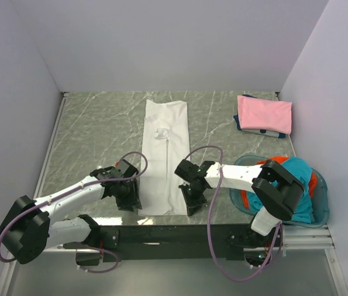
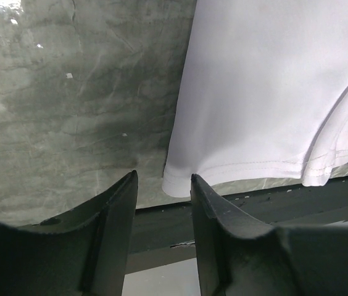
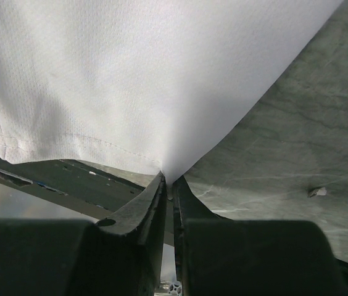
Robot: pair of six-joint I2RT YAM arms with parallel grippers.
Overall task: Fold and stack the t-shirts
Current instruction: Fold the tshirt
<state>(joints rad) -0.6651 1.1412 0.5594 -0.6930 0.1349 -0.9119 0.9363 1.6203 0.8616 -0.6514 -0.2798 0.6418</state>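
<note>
The white t-shirt [image 1: 166,154] lies as a long narrow strip down the middle of the table. My right gripper [image 3: 173,182] is shut on its near right hem corner [image 3: 173,166]; it shows in the top view [image 1: 192,206]. My left gripper [image 2: 163,182] is open, its jaws just short of the near left hem corner [image 2: 177,185], empty; it shows in the top view [image 1: 129,200]. The pink t-shirt [image 1: 265,114] lies folded at the back right. The teal t-shirt [image 1: 297,179] and orange-red t-shirt [image 1: 243,198] lie bunched in the basket.
The round translucent blue basket [image 1: 323,206] stands at the right near edge, beside the right arm. A dark folded cloth [image 1: 243,126] lies under the pink shirt. A black rail [image 1: 174,233] runs along the table's near edge. Walls close in on three sides.
</note>
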